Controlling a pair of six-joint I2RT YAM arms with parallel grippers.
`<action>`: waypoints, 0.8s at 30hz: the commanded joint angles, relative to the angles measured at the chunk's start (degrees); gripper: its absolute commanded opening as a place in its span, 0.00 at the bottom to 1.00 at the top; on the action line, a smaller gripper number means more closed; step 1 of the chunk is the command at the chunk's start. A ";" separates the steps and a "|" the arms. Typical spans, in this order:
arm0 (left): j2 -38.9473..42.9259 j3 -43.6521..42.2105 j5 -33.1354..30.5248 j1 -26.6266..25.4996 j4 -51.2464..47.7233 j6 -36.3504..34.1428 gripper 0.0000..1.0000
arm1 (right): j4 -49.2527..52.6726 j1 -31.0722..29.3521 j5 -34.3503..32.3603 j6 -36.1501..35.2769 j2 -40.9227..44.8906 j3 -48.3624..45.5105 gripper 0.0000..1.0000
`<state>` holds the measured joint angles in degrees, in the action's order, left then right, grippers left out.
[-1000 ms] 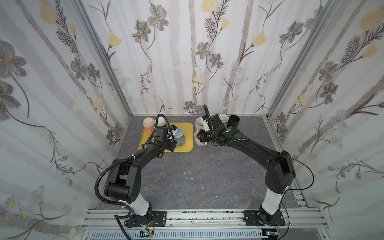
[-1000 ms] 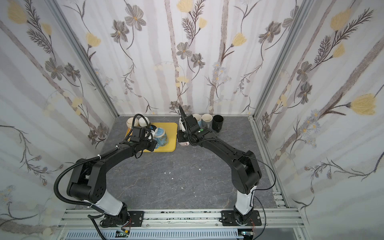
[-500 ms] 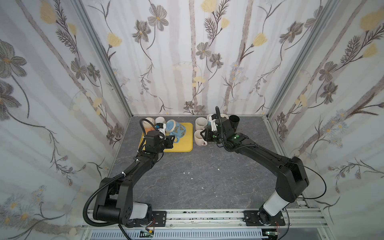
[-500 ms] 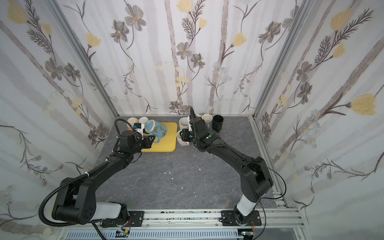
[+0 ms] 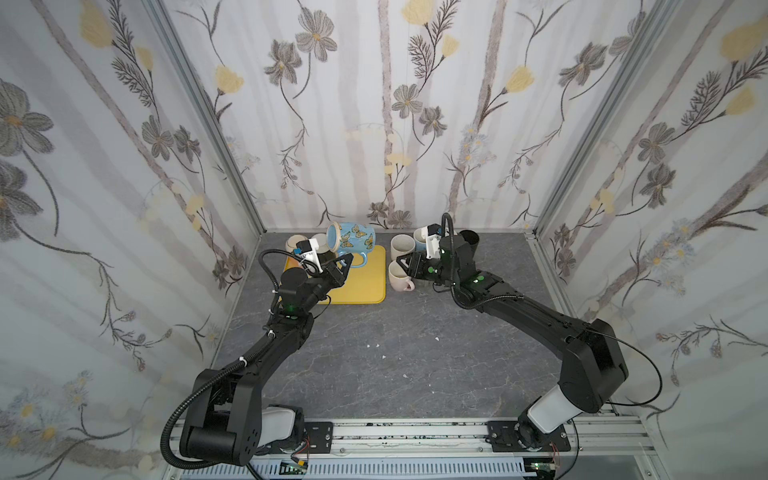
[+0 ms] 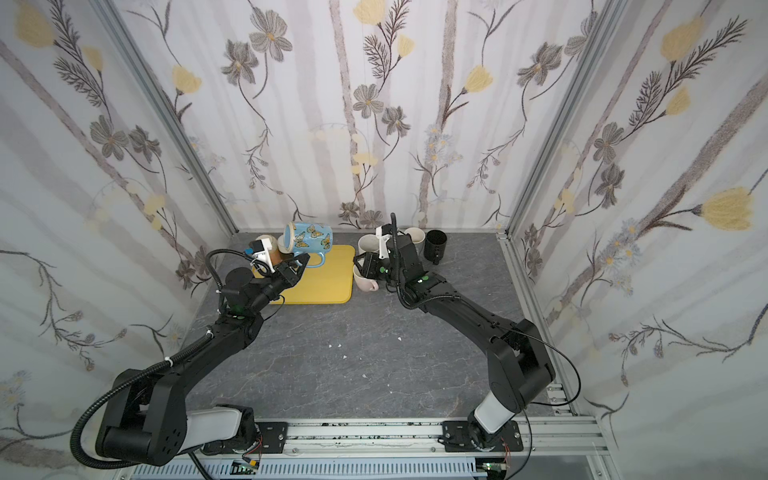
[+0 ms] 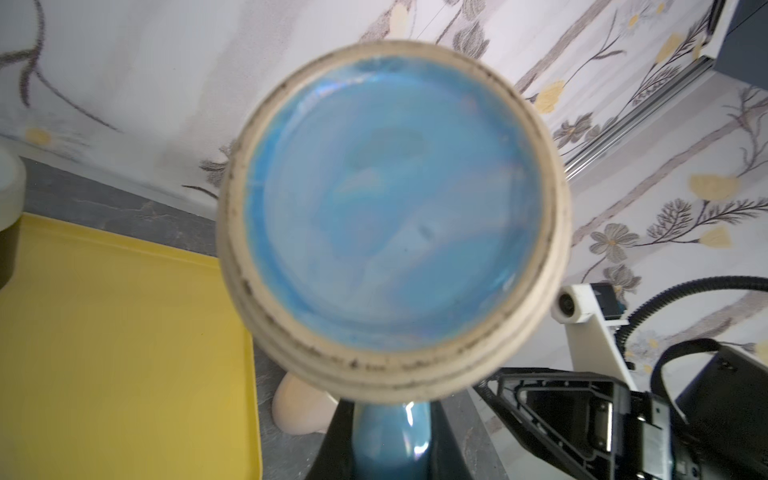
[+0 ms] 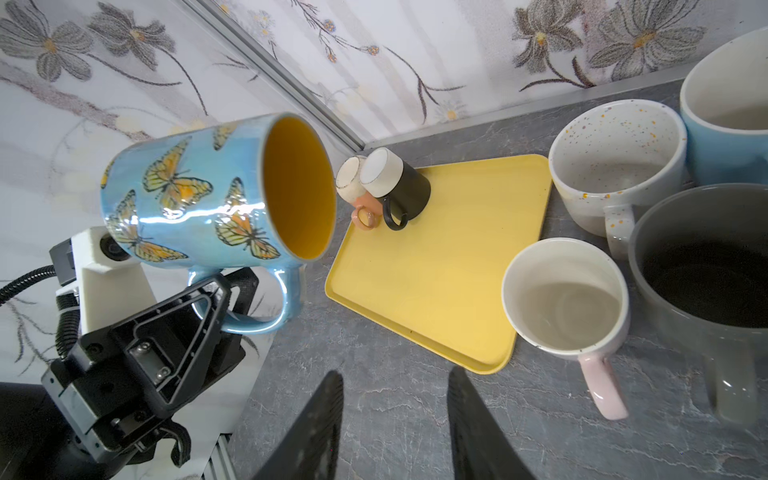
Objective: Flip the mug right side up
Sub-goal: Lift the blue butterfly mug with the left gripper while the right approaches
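Note:
The mug [image 5: 352, 240] [image 6: 308, 239] is light blue with orange butterflies and a yellow inside. It hangs on its side above the yellow tray [image 5: 365, 286], mouth turned to the right, handle downward. My left gripper [image 5: 347, 262] [image 6: 301, 262] is shut on that handle [image 7: 390, 440]. In the left wrist view the mug's blue base [image 7: 392, 216] fills the frame. The right wrist view shows the mug [image 8: 187, 199] and its open mouth. My right gripper [image 5: 401, 262] [image 8: 395, 415] stands open to the right of the tray, high over the table, holding nothing.
Two small mugs [image 8: 390, 183] stand upside down at the tray's far left corner. Beside my right gripper stand several upright mugs: speckled [image 8: 615, 166], white with a pink handle [image 8: 565, 299], grey [image 8: 706, 291], light blue [image 8: 731, 104]. Walls close in on three sides.
My left gripper has lifted the mug off the tray and tipped it onto its side. My right gripper has risen a little, still beside the tray.

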<state>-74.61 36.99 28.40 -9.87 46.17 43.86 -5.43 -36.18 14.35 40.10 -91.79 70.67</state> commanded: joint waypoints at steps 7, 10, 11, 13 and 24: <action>-2.60 3.19 4.23 -5.46 17.34 7.65 0.00 | -11.65 -0.03 5.96 2.95 2.45 -2.04 0.44; -3.23 5.42 5.76 -7.19 17.89 7.74 0.00 | -12.53 0.11 7.30 2.74 2.28 -1.57 0.45; -3.42 6.26 6.48 -7.65 17.90 7.74 0.00 | -11.97 0.06 7.59 2.70 2.12 -1.02 0.45; -3.62 7.39 7.31 -8.30 18.22 7.99 0.00 | -12.02 0.07 8.68 2.60 1.66 -0.30 0.45; -5.67 9.02 10.58 -9.18 23.40 12.77 0.00 | -20.78 0.09 14.96 6.90 0.76 0.10 0.46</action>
<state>-80.09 44.80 37.76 -19.03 58.54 54.78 -20.51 -36.07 26.11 44.84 -90.85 70.17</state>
